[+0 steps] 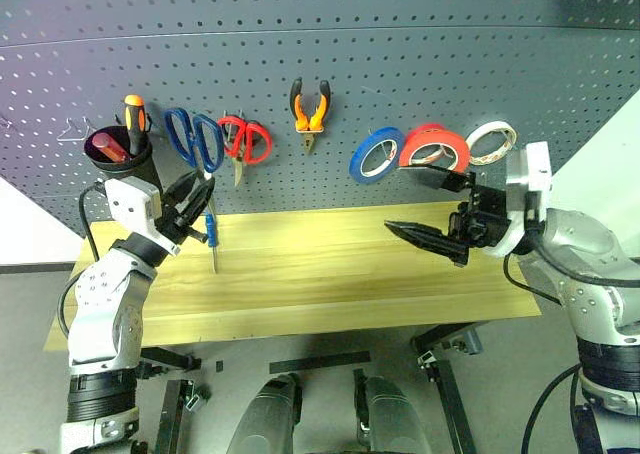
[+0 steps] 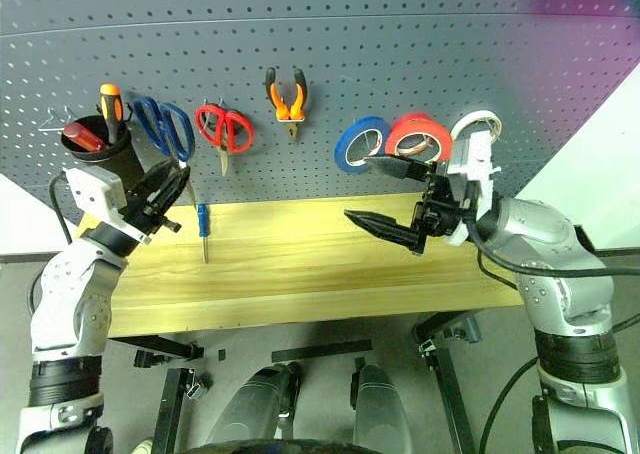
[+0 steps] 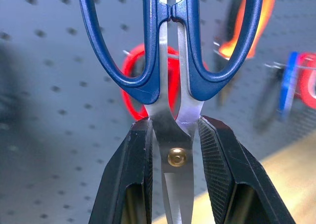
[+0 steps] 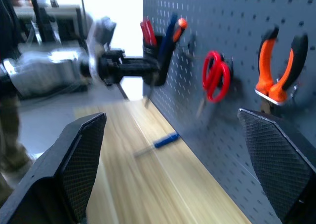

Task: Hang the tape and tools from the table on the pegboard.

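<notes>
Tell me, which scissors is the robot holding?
The blue-handled scissors, pinched at the blades by the left gripper. The red-handled scissors just hang on the pegboard.

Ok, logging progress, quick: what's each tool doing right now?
Left tool: closed on the blue-handled scissors, at the pegboard.
Right tool: open, holding nothing, above the table.
</notes>
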Controlling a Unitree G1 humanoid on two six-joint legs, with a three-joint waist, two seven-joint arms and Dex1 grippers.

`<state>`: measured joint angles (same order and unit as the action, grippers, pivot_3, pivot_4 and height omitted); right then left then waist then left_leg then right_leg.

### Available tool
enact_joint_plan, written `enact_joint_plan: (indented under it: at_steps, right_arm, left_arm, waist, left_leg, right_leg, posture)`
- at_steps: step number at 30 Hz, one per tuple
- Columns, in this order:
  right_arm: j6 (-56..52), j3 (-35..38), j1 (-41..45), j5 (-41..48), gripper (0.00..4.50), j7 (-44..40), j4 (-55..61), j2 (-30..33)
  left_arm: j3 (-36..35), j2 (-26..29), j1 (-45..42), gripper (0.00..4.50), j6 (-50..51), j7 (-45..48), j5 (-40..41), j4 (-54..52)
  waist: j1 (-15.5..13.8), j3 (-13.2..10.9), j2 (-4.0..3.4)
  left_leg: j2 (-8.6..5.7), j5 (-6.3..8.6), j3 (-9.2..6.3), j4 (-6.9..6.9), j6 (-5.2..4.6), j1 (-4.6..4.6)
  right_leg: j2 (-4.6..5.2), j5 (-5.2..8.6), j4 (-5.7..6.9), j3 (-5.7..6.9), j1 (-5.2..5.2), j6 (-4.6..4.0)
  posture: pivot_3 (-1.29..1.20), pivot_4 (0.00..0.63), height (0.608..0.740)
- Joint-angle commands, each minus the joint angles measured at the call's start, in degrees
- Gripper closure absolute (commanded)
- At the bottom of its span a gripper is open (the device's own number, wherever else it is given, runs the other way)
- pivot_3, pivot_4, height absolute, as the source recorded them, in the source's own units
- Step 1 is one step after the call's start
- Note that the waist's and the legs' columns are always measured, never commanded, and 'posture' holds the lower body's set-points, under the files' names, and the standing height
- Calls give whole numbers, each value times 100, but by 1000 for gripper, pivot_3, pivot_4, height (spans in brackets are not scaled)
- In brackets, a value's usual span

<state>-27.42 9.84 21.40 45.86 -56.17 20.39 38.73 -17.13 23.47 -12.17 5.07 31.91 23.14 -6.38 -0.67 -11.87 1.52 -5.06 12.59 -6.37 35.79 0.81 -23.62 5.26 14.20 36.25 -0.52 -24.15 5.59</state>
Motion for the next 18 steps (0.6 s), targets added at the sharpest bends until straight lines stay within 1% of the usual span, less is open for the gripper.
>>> enact_joint_plan:
  at_steps: [1,8,12,18]
  right_arm:
    - [-29,186,55,272,0,76,272,-47]
    - [20,67,-51,208,0,125,362,-59]
    - [60,8,-134,107,0,135,421,-44]
    - [48,-15,-167,81,0,188,502,-62]
  left_arm:
    - [-10,-35,-102,3474,-239,-72,-22,-29]
    - [128,-126,-358,3474,-433,-239,-226,351]
    - [152,-76,-508,3474,-448,-382,-390,686]
    - [233,-40,-527,3474,-601,-349,-547,860]
  waist:
    - [1,1,-1]
    - [7,3,-3]
    - [13,7,-2]
    - [14,10,-2]
  left_leg:
    - [0,1,1,1,-1,0]
    - [0,2,3,16,-3,0]
    - [1,2,5,24,-3,0]
    - [2,2,6,26,-3,1]
  right_leg:
    - [0,0,0,0,0,0]
    - [-9,-6,6,1,3,3]
    - [-17,-13,6,0,6,6]
    - [-18,-17,6,-1,7,7]
  posture:
    - [-40,147,740]
    - [-52,139,740]
    - [-57,137,740]
    - [-57,137,740]
